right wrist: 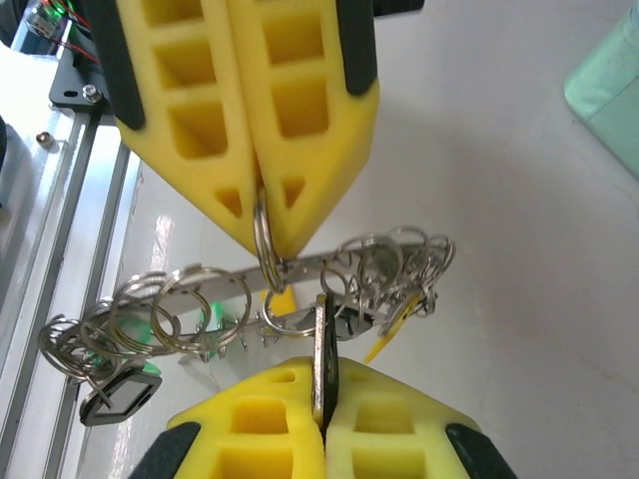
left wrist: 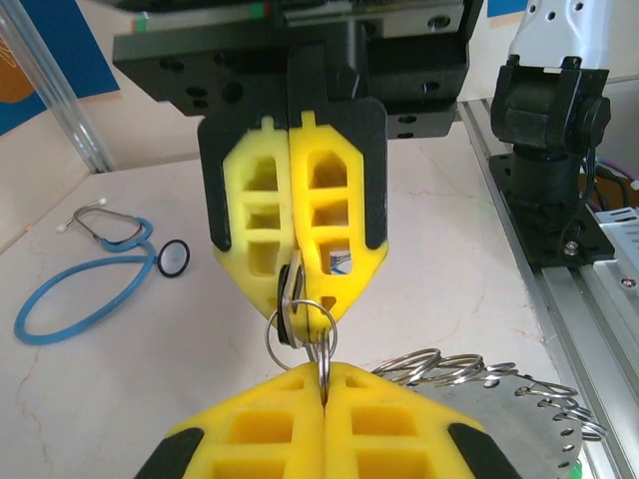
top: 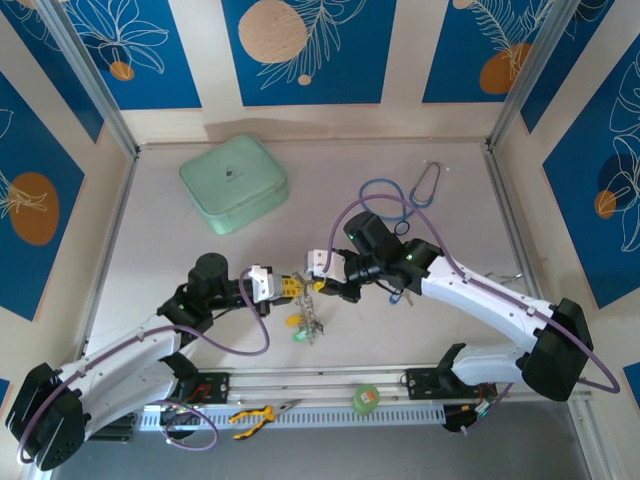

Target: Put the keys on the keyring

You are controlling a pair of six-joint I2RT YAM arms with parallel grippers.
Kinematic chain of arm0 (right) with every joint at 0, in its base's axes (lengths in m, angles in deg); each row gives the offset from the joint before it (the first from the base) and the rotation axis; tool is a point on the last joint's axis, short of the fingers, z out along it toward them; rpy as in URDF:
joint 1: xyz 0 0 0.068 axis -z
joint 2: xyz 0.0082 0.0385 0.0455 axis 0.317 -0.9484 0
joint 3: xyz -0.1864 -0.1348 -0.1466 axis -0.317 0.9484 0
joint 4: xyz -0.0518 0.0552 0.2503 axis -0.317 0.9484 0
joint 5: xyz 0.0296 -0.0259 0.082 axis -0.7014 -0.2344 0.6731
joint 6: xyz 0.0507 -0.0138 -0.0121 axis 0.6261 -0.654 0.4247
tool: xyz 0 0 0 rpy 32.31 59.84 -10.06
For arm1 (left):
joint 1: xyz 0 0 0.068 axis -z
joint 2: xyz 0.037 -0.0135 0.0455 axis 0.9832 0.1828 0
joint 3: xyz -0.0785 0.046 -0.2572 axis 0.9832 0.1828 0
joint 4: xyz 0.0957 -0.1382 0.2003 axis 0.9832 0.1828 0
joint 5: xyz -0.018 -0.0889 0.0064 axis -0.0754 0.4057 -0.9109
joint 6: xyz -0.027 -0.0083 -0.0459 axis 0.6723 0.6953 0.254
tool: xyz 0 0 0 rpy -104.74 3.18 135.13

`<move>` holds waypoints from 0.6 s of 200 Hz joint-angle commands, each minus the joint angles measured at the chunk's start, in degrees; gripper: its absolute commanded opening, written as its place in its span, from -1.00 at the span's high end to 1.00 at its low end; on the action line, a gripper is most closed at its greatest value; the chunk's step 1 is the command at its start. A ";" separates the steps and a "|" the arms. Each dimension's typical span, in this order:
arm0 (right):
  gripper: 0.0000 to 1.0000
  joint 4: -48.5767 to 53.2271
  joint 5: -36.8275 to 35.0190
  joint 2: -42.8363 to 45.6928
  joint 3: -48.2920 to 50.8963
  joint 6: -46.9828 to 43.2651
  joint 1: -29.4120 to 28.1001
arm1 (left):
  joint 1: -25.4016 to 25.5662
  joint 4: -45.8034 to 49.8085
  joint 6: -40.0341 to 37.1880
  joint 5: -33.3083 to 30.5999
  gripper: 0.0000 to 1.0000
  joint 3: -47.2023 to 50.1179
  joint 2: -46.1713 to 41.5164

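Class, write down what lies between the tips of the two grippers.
A key, pinched by the right gripper, and a small split ring, pinched by the left gripper, span the gap; both wrist views show it.

Keyring (left wrist: 544, 427) cropped by frame edge, split ring (left wrist: 323, 354) half-hidden in left claw (left wrist: 324, 384), key (right wrist: 321, 334) half inside right claw (right wrist: 321, 387)

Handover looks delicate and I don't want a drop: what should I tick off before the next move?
1. Left gripper shut on small silver split ring: ok.
2. Right gripper shut on flat silver metal key: ok.
3. Key threaded onto that ring: cannot tell.
4. Large silvery scalloped keyring hanging in the air near the grippers: ok.
5. Blue-tubed stethoscope well away from both grippers: ok.
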 commanded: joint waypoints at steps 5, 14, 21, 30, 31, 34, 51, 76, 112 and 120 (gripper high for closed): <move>0.98 0.92 2.00 -0.45 -3.60 -1.95 -0.43 | 0.45 -0.04 -1.23 1.29 1.00 -0.77 -0.56; 0.98 1.18 1.87 -0.72 -4.10 -2.06 -0.61 | 0.39 0.07 -1.21 1.13 1.00 -0.77 -0.73; 0.98 1.47 1.76 -0.86 -4.41 -2.25 -0.74 | 0.44 0.32 -1.37 1.03 1.00 -0.75 -0.82; 0.98 1.60 1.74 -0.91 -4.68 -2.31 -0.85 | 0.40 0.74 -1.56 0.90 1.00 -0.77 -0.91; 0.98 1.63 1.74 -0.91 -4.73 -2.30 -0.87 | 0.43 0.80 -1.60 0.88 1.00 -0.72 -0.95; 0.98 1.58 1.83 -0.92 -4.77 -2.33 -0.90 | 0.40 0.91 -1.56 0.86 1.00 -0.76 -0.99; 0.98 1.72 1.86 -0.87 -4.74 -2.30 -1.05 | 0.46 1.17 -1.64 0.73 1.00 -0.72 -1.24; 0.98 1.36 -1.21 -0.91 -2.76 -1.86 -0.80 | 0.44 0.18 -1.38 0.59 1.00 -0.47 -1.70; 1.00 6.33 -6.59 -4.24 -1.68 -1.30 -0.83 | 0.46 -2.59 -0.58 0.15 1.00 -0.14 -2.39; 1.00 7.53 -5.43 -4.73 -2.08 -1.55 -1.28 | 0.39 -3.04 -0.41 0.06 1.00 -0.19 -2.45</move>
